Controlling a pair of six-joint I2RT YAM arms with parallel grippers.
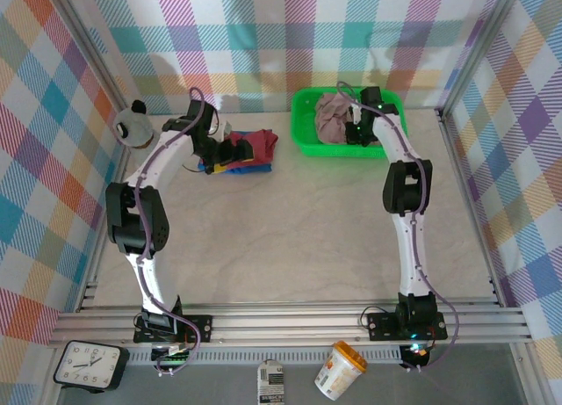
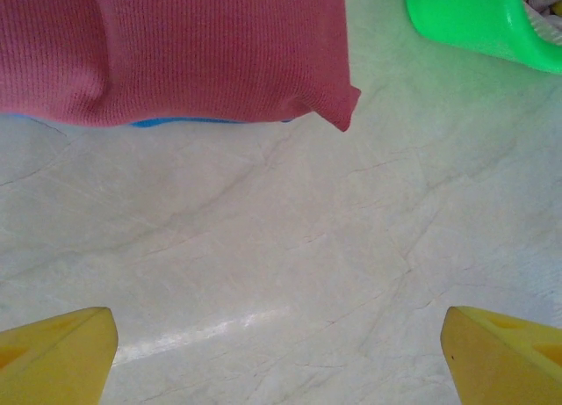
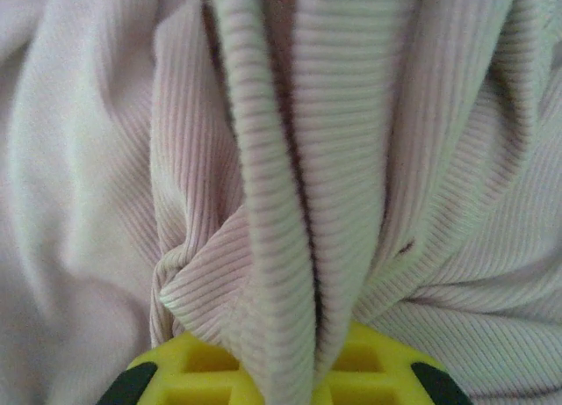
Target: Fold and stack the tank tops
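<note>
Two of three done: dark red tank top (image 1: 255, 141) folded atop blue tank top (image 2: 211, 121), upper centre-left, left gripper (image 2: 277, 326) wide open, empty, nearby; pink tank top (image 1: 332, 115) crumpled in green basket (image 1: 305, 147), upper right, unfolded, right gripper (image 3: 281, 370) pinched onto its fold.

Pale marbled desk (image 1: 290, 229). Upper centre-left: blue tank top (image 1: 248, 168) flat on it, dark red tank top (image 1: 256, 143) stacked above. Far right: green plastic basket (image 1: 301, 128).
</note>
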